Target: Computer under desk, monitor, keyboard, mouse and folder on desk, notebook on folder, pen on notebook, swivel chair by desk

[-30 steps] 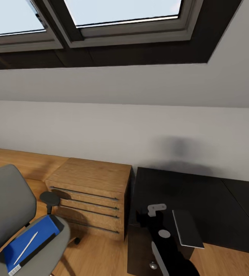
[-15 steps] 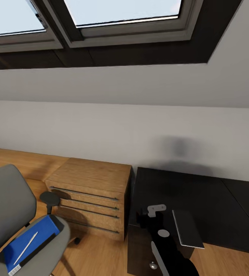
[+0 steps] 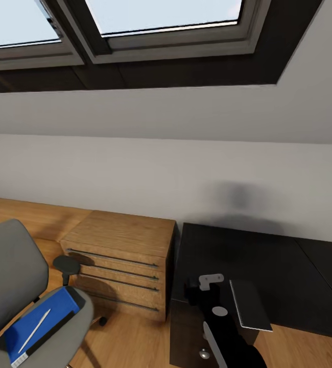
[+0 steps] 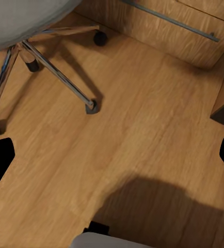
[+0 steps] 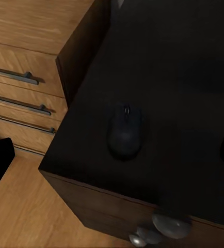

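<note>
Mouse point(image 5: 125, 129) on desk point(image 5: 184, 77), below R gripper.

Pale daylight comes down through a black-framed skylight point(image 3: 135, 20) set into the sloped ceiling point(image 3: 309, 102), its panes showing a washed-out blue sky. Below the slope runs a plain grey-white wall point(image 3: 110, 174), with a soft dark shadow smudged on it towards the right. The floor point(image 3: 130, 342) is light wood, warm and glossy, its planks clear in the left wrist view. Against the wall stands a low oak drawer unit point(image 3: 120, 260) with thin metal bar handles point(image 3: 115, 258) across each drawer front, its side just beside the left end of the glossy black desk point(image 3: 268, 260).
</note>
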You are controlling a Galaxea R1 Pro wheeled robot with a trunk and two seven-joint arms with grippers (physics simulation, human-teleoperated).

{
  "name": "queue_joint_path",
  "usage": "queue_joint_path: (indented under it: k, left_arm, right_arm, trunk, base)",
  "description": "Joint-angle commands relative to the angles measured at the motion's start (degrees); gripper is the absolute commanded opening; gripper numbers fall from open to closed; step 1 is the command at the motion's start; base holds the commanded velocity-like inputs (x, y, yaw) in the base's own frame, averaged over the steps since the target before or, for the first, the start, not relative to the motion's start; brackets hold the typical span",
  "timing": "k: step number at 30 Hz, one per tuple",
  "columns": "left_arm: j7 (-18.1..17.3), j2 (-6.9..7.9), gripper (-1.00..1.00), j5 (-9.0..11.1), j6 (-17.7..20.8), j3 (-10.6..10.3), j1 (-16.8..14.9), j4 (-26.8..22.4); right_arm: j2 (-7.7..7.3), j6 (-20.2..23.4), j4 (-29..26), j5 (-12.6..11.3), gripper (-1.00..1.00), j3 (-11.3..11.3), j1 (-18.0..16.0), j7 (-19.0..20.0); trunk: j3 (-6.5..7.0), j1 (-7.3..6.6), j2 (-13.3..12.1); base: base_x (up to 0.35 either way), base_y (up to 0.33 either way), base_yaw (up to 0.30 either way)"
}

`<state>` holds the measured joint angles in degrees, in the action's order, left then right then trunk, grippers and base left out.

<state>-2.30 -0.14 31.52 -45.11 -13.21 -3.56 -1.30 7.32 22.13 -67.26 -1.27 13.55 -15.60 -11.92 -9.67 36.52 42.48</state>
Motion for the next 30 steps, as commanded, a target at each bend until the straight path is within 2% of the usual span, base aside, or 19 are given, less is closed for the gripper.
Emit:
queue_joint_path:
  k: [1, 3, 4, 9, 13, 17, 30]
  left_arm:
    - [-0.24, 0.19, 1.0, 0.56, -0.19, -0.42, -0.05, 0.04]
    - [-0.24, 0.62, 1.0, 0.56, -0.21, -0.39, -0.05, 0.03]
    - [-0.25, 1.55, 1.0, 0.58, -0.18, -0.35, -0.05, 0.02]
    - [-0.25, 2.31, 1.0, 0.64, -0.12, -0.37, -0.05, 0.04]
    - [-0.24, 2.48, 1.0, 0.58, 0.32, -0.41, -0.05, 0.04]
    - [-0.24, 2.5, 1.0, 0.57, 0.36, -0.41, -0.05, 0.05]
    - [-0.25, 2.56, 1.0, 0.57, 0.81, -0.41, -0.05, 0.13]
  right_arm:
    - [-0.02, 0.33, -0.07, -0.14, 1.0, 0.07, -0.05, -0.38]
    - [-0.02, 0.34, -0.07, -0.14, 1.0, -0.01, -0.05, -0.38]
    - [-0.02, 0.36, -0.11, -0.14, 1.0, -0.07, -0.05, -0.38]
    - [-0.01, 0.3, -0.29, -0.14, 1.0, -0.15, -0.05, -0.42]
    - [0.17, -0.91, -2.25, -0.35, 1.0, -4.59, -0.05, -0.3]
    - [0.19, -1.95, -2.39, -0.39, 1.0, -5.93, -0.05, -0.3]
    - [0.15, -2.51, -2.38, -0.32, 1.0, -6.5, -0.05, -0.34]
  trunk:
    - [-0.09, 0.01, 0.07]
    - [-0.09, 0.01, 0.07]
    - [-0.09, 0.01, 0.07]
    - [-0.09, 0.01, 0.07]
    - [-0.09, 0.01, 0.07]
    - [-0.09, 0.01, 0.07]
    - [-0.09, 0.01, 0.07]
  base:
    - [0.0, 0.0, 0.0]
    - [0.0, 0.0, 0.0]
    - [0.0, 0.0, 0.0]
    - [0.0, 0.0, 0.0]
    - [0.0, 0.0, 0.0]
    - [0.0, 0.0, 0.0]
    - [0.0, 0.0, 0.0]
